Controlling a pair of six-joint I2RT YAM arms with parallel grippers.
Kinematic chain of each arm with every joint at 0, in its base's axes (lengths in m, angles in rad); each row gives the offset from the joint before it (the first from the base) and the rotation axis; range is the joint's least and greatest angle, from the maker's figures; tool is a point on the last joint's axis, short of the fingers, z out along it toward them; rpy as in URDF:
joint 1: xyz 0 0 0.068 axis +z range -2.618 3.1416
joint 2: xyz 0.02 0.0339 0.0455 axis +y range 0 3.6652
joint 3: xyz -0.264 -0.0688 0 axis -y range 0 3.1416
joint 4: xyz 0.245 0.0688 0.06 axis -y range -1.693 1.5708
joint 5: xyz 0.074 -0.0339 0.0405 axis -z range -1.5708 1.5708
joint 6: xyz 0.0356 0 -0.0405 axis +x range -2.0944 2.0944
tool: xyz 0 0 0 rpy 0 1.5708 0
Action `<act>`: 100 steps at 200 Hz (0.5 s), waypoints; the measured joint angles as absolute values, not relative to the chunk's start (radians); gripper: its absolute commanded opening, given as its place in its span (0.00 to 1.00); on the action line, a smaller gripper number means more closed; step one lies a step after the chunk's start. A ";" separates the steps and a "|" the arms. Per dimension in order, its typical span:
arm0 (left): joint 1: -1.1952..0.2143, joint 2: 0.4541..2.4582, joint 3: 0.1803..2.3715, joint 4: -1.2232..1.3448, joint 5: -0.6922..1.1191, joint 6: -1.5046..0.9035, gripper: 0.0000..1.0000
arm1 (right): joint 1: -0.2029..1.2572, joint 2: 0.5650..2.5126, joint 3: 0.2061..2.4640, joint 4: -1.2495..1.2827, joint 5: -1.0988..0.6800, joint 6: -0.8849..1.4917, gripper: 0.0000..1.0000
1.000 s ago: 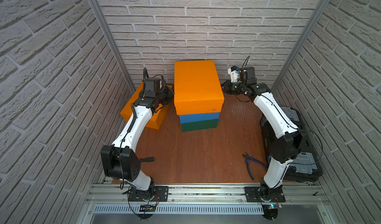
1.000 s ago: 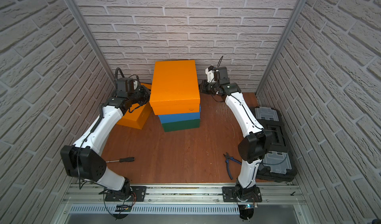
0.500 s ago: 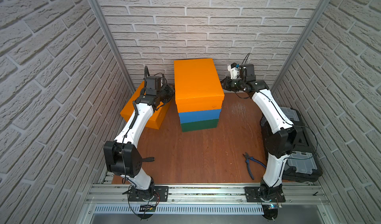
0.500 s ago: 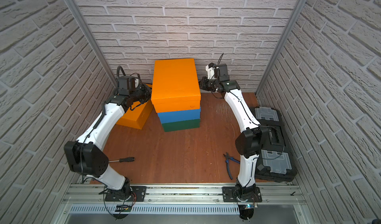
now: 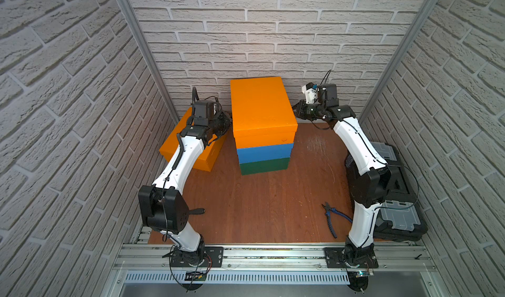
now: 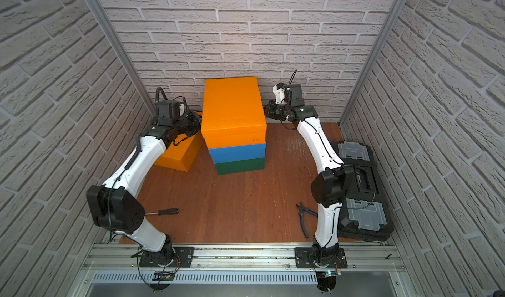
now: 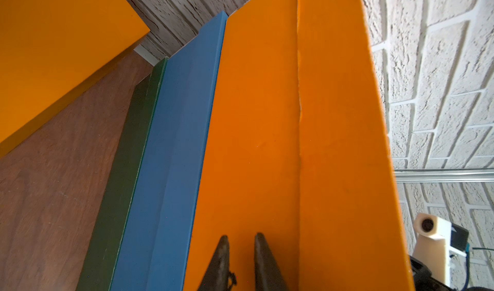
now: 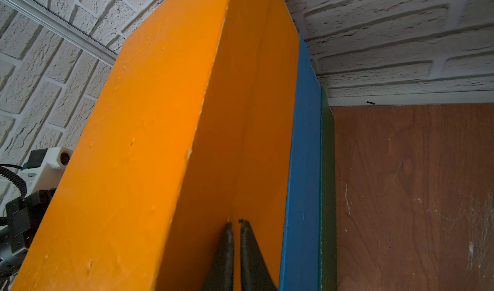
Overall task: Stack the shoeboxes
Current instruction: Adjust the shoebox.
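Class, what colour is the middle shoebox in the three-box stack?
The middle shoebox is blue; it shows best in a top view.

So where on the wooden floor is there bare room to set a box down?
The widest bare patch lies in front of the stack, between the screwdriver and the pliers. A narrower strip runs between the stack and the tool cases. Crowded: the left rear, where the loose orange box sits close beside the stack.

Both top views look steeply down from high at the front, covering the whole brown wooden worktop [image 5: 259,205]. Each wrist view looks from very close along an opposite long side of the stacked orange, blue and green cardboard shoeboxes [image 7: 254,142].
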State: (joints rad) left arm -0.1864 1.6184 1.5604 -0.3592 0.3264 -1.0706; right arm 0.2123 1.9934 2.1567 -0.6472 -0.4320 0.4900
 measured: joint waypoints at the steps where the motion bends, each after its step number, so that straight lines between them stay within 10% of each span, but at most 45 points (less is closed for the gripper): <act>1: -0.186 1.618 1.560 -0.359 0.326 -1.071 0.20 | 0.212 1.993 2.157 -0.648 -0.432 0.490 0.11; 100: -0.189 1.625 1.560 -0.351 0.327 -1.069 0.25 | 0.189 2.041 2.168 -0.645 -0.472 0.499 0.13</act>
State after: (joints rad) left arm -0.1890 1.6249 1.5600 -0.3508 0.3271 -1.0691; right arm 0.1894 2.0407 2.1681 -0.6453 -0.4717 0.4988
